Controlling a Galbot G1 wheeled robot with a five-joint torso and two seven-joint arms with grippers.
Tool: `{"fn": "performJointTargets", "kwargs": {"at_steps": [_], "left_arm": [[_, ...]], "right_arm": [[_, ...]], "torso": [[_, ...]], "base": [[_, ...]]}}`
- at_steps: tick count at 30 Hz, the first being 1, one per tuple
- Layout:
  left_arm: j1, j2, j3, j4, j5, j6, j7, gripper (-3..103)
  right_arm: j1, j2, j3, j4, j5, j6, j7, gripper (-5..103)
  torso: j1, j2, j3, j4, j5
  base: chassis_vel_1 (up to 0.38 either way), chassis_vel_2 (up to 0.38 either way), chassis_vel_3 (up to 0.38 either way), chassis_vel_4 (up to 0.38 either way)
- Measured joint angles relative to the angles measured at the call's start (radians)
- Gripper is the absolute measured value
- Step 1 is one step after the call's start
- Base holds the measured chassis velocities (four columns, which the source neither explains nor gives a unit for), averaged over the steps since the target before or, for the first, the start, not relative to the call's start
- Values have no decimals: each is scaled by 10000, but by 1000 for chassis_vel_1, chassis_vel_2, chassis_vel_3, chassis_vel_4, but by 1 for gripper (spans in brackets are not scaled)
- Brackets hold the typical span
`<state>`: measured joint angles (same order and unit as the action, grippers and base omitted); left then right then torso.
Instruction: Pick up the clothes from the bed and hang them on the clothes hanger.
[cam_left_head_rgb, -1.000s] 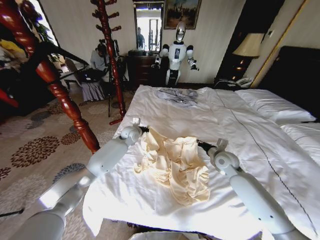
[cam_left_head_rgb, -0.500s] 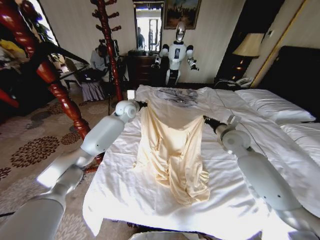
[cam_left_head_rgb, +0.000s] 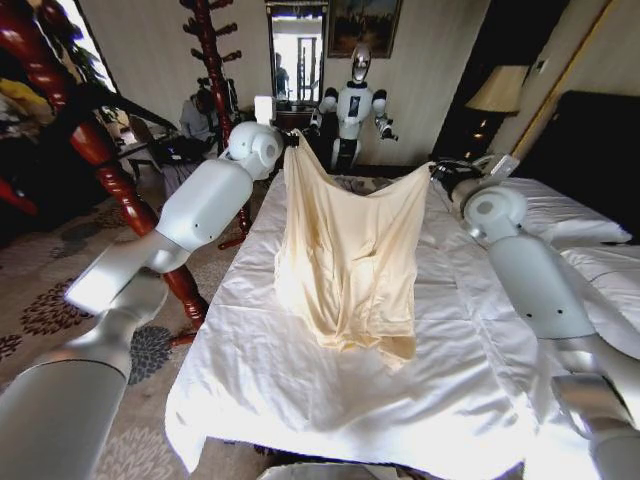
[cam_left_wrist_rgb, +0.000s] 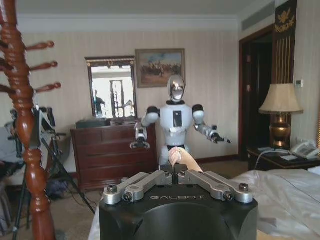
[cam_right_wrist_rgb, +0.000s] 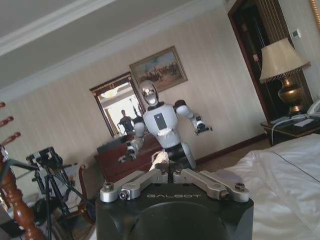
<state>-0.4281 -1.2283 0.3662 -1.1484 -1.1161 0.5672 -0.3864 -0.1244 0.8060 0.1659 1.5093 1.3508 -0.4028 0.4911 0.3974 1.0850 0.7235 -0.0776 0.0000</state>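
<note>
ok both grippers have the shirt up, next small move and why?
Probably lift a little higher. The left gripper and right gripper pinch the clothes at the top corners, spread between them, but the hem looks to be touching the bed. Clearing it should come before carrying it anywhere.

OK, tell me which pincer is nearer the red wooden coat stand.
Left. The left pincer holds one top corner of the clothes close beside the coat stand. The right pincer holds the other corner, across the shirt above the bed.
</note>
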Motion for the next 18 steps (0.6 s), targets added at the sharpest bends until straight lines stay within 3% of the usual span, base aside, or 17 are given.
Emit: {"fn": "performJointTargets", "kwargs": {"at_steps": [4, 8, 9, 14, 15, 18], "left_arm": [[-423, 186, -116, -378, -24, 121, -318, 0], [-518, 997, -242, -2186, -609, 632, -1010, 0], [-518, 997, -242, -2186, -609, 632, -1010, 0], [-582, 2529, -287, -4660, -1386, 1171, -1855, 0], [-582, 2529, -287, -4660, -1386, 1171, -1855, 0], [-727, 3532, -471, -5883, -1918, 1528, -2271, 0]], "right_arm": [[419, -203, 20, 223, 357, 4, 167, 0], [268, -991, 573, 1425, 1081, -51, 532, 0], [268, -991, 573, 1425, 1081, -51, 532, 0], [-702, -2400, 2069, 3430, 2455, -277, 1086, 0], [-702, -2400, 2069, 3430, 2455, -277, 1086, 0], [-1335, -3199, 2998, 4420, 3219, -350, 1229, 0]], "torso": [[1, 0, 0, -3, 3], [0, 1, -1, -4, -1], [0, 1, -1, -4, -1], [-5, 2, -4, -8, 0], [-5, 2, -4, -8, 0], [-4, 2, -3, -2, -2]], "base": [[0, 0, 0, 0], [0, 0, 0, 0], [0, 0, 0, 0], [0, 0, 0, 0], [0, 0, 0, 0], [0, 0, 0, 0]]}}
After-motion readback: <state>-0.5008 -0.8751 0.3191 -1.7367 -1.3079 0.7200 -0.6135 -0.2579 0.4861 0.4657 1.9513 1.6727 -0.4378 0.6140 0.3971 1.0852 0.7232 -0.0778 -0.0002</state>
